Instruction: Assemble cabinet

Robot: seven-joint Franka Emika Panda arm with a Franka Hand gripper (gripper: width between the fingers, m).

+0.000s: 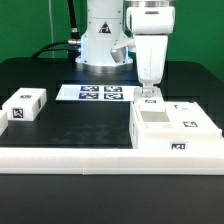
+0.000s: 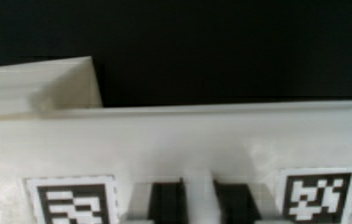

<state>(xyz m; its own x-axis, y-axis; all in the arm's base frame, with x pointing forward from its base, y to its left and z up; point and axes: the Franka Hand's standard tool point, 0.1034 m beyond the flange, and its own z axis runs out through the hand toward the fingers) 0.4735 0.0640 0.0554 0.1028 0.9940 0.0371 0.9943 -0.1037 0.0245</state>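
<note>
Looking at the exterior view, the cabinet [image 1: 172, 128] sits on the exterior view's right side of the black table [image 1: 80, 125], right behind the long white border rail [image 1: 60, 158] that runs across the front. Can't tell if the two actually touch, but they're super close. It's a big white box lying low, with a square recess showing on top, one tag [image 1: 188, 125] on the top face and another on the front face.

The arm comes straight down from above and the gripper [image 1: 150, 97] is parked at the cabinet's back edge, toward the corner on the exterior view's left. The fingertips look like they're on or right at the plastic there. The jaws are nearly shut, most likely on the plastic, though the exterior view is too small and the fingers blend into the white box.

The wrist view isn't very clear either. It's mostly a blurry white face of the cabinet [image 2: 191, 140], with two tags low in the shot, one at [image 2: 66, 200], and the gripper's two dark fingers between them, nearly closed on a thin white ridge. The table [image 2: 208, 40] is the black area beyond, and a plain white corner [image 2: 40, 85] pokes in next to the cabinet; no idea which piece that is.

Other stuff: the marker board [image 1: 97, 93] lies flat near the robot's base [image 1: 100, 40], and a small white block [image 1: 25, 105] with a tag sits well apart, way over on the exterior view's left.
</note>
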